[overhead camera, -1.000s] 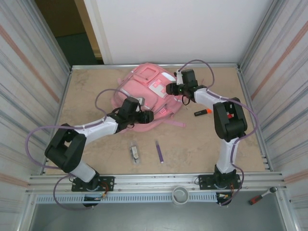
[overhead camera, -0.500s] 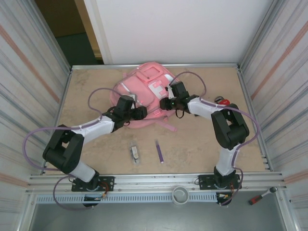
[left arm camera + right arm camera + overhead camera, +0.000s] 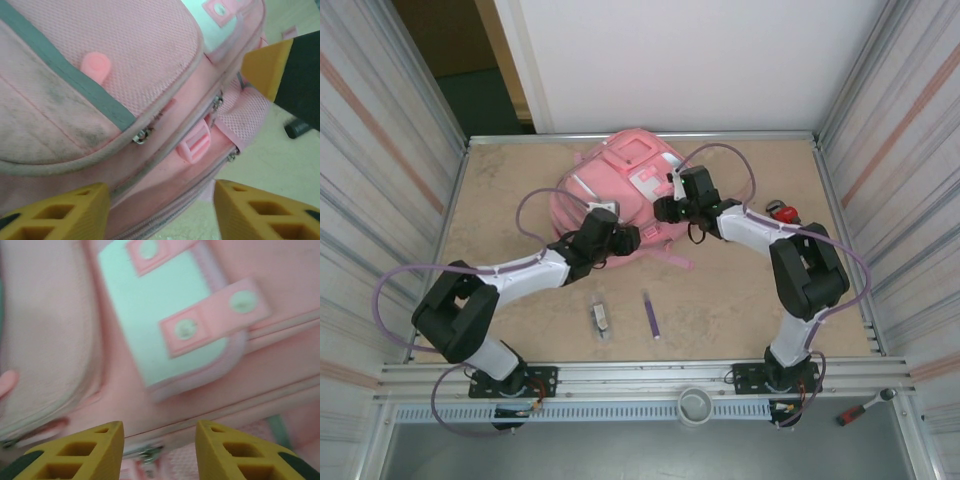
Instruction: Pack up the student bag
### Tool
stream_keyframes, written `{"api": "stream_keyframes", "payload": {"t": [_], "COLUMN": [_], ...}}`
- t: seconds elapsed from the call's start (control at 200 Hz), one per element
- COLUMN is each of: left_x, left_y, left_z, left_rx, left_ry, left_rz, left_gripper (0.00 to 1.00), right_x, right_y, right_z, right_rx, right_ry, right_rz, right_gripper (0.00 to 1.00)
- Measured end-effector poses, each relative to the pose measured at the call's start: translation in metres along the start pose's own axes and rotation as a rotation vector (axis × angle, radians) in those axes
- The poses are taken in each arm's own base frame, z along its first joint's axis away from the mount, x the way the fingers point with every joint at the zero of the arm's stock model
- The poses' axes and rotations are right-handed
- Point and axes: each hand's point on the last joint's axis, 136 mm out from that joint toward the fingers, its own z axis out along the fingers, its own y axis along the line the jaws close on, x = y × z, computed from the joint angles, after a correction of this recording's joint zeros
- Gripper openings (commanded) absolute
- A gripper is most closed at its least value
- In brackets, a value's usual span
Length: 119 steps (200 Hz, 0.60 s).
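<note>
Left gripper [image 3: 161, 194], jaws parted and empty, hovers at the zipped side of the large pink fabric backpack [image 3: 620, 165]; right gripper [image 3: 160, 432], likewise parted, hangs over its pale front patch [image 3: 165, 305].

Pink student bag [image 3: 620, 172] (pale patches), purple pen [image 3: 650, 315]

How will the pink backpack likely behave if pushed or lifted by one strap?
The student bag probably flops and folds, since its fabric lies slumped and creased. It looks fairly flat, so likely light and apt to slide across the table. It should not roll.
</note>
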Motion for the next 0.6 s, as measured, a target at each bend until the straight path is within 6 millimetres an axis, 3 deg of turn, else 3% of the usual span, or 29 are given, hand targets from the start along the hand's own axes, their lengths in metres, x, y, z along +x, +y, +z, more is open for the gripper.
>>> {"api": "stream_keyframes", "payload": {"t": [0.125,0.195,0.331,0.596], "left_x": [-0.001,-0.002,-0.003,-0.006], "left_y": [-0.02,-0.031,-0.026,-0.008], "left_z": [0.005,0.011,0.027,0.045], "left_rx": [-0.041,-0.065,-0.148,-0.31], "left_ry": [-0.038,-0.056,-0.077,-0.077], "left_rz": [0.011,0.013,-0.032,-0.069], "left_gripper": [0.71,0.69,0.65,0.65], "right_x": [-0.042,-0.056,-0.045,-0.044], "right_y": [-0.032,-0.048,-0.062,-0.059], "right_z": [0.022,0.034,0.052,0.054], "right_rx": [0.054,0.076,0.096,0.082], "right_ry": [-0.059,-0.078,-0.044,-0.055], "right_rz": [0.044,0.064,0.086,0.101], "right_gripper": [0.42,0.42,0.42,0.4]}}
